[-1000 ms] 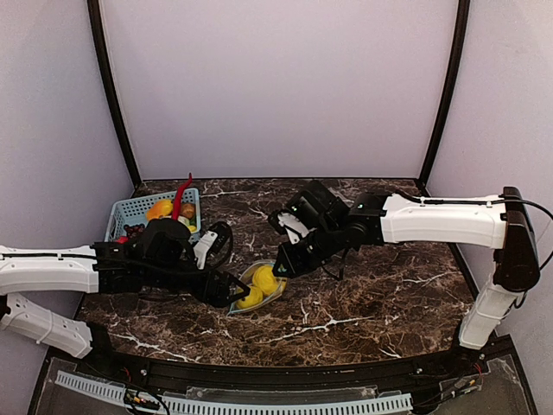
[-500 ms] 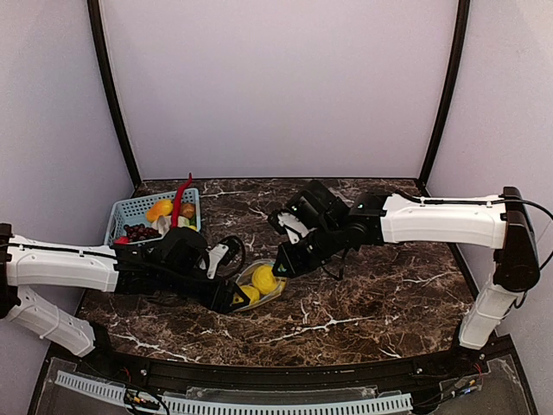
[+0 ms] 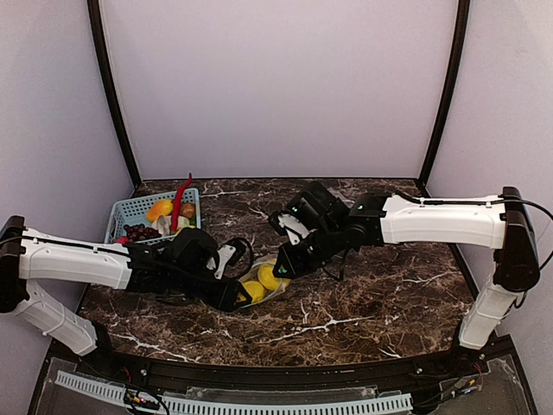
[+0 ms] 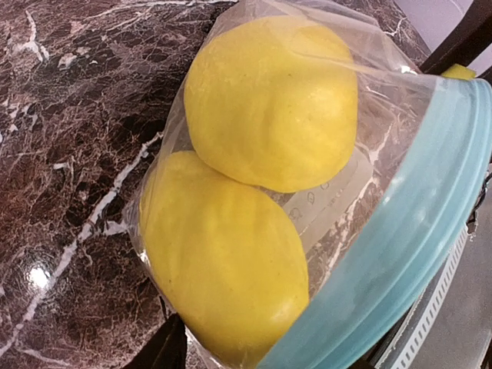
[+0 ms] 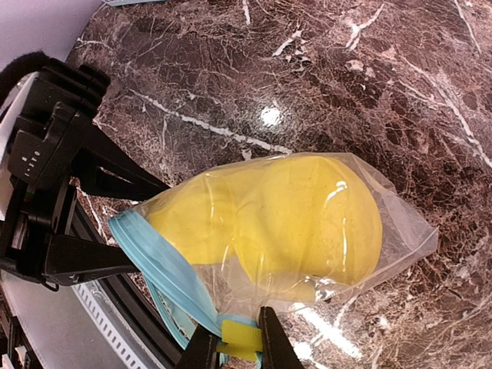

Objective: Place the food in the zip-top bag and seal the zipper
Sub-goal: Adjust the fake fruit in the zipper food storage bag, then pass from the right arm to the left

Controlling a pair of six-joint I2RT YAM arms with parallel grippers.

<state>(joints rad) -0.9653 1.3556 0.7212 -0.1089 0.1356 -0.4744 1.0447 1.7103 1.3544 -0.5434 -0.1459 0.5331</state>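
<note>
Lemons (image 4: pixel 269 100), 2 of them, sit fully inside the bag (image 5: pixel 403 231), pressed against each other, so what looks left is closing the zipper (image 4: pixel 415 231). The bag lies on its side on the table (image 5: pixel 346 77), near its middle, between the 2 grippers.

The right gripper (image 5: pixel 237 346) has its jaws pinched on the yellow tab (image 5: pixel 240 334) at 1 end of the zipper. The left gripper (image 5: pixel 150 224) has its jaws apart. Its 2 fingers straddle the other end of the teal strip, and I cannot see either one pressing on it.

To seal well, I would treat the right grip as an anchor and pull gently away from the left, so the strip straightens. At present it bows in a curve, and near the tab it seems to part into 2 rails. The left jaws should then close on the strip alone and run along it toward the tab with even pressure.

The main risk is the lemons: the nearer one sits just behind the strip and bulges the plastic. Jaws that close too deep would catch fruit or slack film, not the rails. Seen from the left wrist, the lemons lie past the strip in the bag's belly. Seen from the right wrist, they lie just above the pinched tab.
</note>
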